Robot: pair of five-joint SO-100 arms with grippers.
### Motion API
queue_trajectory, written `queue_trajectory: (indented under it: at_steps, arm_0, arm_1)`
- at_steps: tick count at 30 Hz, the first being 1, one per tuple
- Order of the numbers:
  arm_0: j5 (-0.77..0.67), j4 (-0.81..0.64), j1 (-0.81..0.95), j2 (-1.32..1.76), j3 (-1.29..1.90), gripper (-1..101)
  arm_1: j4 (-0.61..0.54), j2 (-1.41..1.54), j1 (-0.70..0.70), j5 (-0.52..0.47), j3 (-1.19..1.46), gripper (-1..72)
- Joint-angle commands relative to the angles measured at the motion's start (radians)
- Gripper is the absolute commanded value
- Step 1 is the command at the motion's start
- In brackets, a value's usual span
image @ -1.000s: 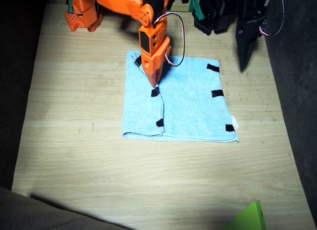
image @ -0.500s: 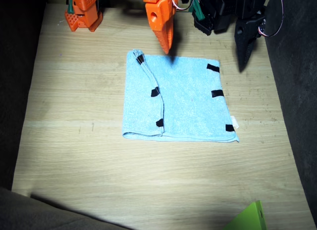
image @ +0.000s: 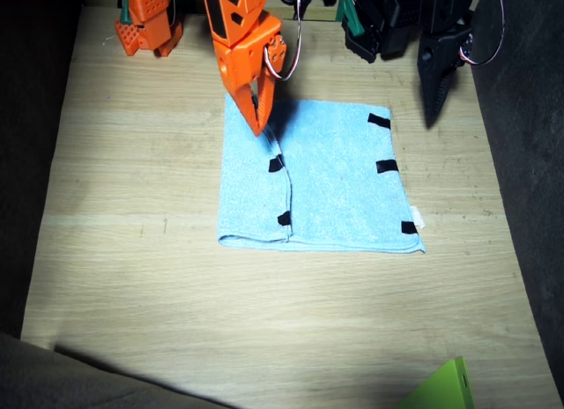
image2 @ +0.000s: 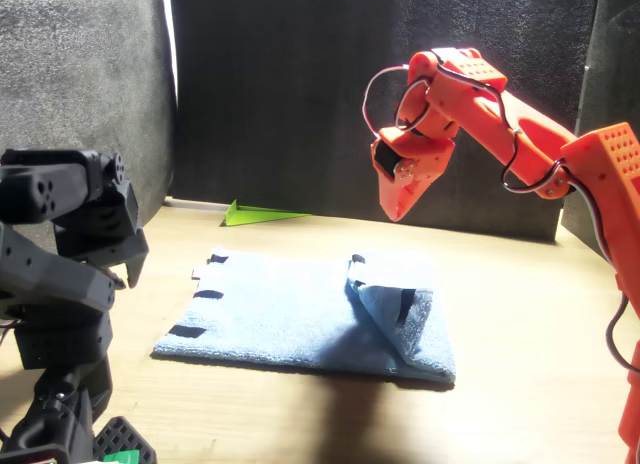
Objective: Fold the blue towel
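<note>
Fingers [image: 256, 109] hover over blue towel [image: 335, 180] on wooden table [image: 132, 250].

blue towel [image: 330, 184]: soft matt terry cloth, fuzzy nap, small matt black tape strips [image: 379, 121] along the 3 o'clock edge. counter [image: 132, 250]: light wood, visible grain, smooth satin finish. right arm [image2: 480, 94]: orange plastic, slightly glossy, layered printed look. left arm [image2: 60, 254]: black plastic, matt. backdrop [image2: 300, 84]: dark rough matt sheet.
</note>
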Motion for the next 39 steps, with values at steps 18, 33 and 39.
queue_trajectory:
  at_steps: [18,33,39]
  arm_0:
    - [0.006,0.014,0.025,0.032,0.015,5]
    - [0.008,0.012,0.023,0.031,0.015,4]
    - [0.009,0.012,0.021,0.031,0.015,5]
  arm_1:
    - [-0.247,0.509,0.161,0.071,1.037,0.0]
    - [-0.094,0.328,0.295,-0.011,0.784,0.0]
    - [0.005,0.179,0.334,-0.094,0.535,0.0]
